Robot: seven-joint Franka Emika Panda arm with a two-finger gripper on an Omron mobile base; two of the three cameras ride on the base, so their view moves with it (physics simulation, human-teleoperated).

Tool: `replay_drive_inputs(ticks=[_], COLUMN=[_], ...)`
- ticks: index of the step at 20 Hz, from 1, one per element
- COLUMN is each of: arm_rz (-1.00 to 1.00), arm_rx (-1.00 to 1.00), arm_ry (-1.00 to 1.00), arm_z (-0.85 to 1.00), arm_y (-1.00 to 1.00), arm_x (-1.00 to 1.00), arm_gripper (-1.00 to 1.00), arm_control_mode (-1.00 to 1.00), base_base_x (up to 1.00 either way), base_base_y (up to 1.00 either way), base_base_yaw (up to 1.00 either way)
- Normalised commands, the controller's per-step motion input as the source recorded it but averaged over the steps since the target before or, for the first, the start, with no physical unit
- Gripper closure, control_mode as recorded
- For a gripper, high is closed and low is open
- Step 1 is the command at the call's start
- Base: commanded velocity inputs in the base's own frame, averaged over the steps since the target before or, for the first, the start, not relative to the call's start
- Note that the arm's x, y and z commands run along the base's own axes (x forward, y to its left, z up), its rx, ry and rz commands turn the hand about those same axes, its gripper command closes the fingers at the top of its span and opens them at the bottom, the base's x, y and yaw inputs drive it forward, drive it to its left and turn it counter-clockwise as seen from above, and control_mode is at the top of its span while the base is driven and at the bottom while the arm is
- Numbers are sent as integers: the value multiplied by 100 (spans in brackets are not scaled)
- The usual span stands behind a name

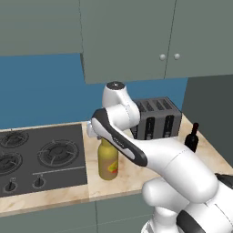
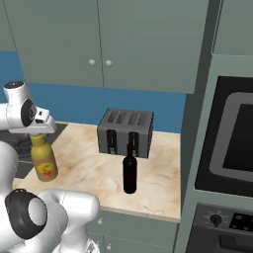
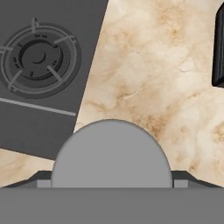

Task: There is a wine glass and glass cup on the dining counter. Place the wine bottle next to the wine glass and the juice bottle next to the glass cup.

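The stout yellow juice bottle (image 1: 108, 160) (image 2: 44, 162) stands on the marbled counter (image 1: 136, 179) just right of the black hob. My gripper (image 1: 103, 138) (image 2: 38, 134) (image 3: 111, 177) comes straight down over its top. In the hand view, the grey cap (image 3: 111, 153) sits between the dark fingertips (image 3: 43, 177), which press against its sides. The slim dark wine bottle (image 1: 193, 138) (image 2: 130, 170) stands upright at the counter's right end, in front of the toaster. The wine glass, glass cup and dining counter are out of view.
A grey four-slot toaster (image 1: 157, 119) (image 2: 125, 132) (image 3: 218, 48) stands against the blue back wall. The black hob (image 1: 41, 157) (image 3: 39, 65) lies to the left. Wall cabinets (image 2: 123, 44) hang overhead, and a built-in oven column (image 2: 232, 143) closes off the right end.
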Motion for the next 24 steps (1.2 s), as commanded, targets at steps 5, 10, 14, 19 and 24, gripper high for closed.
replay_drive_inputs(ticks=[5, 10, 14, 19, 24], arm_rz=[2, 5, 7, 4, 0], arm_rx=[0, 4, 5, 2, 0], arm_ry=[0, 0, 6, 1, -5], arm_z=[-6, 32, 68, 57, 40], arm_y=[0, -3, -4, -9, -20], arm_x=[0, -15, -28, -45, -49], arm_gripper=[100, 100, 100, 100, 100], arm_control_mode=[-100, -100, -100, -100, -100], base_base_x=[0, 0, 0, 0, 0], base_base_y=[0, 0, 0, 0, 0], base_base_yaw=[0, 0, 0, 0, 0])
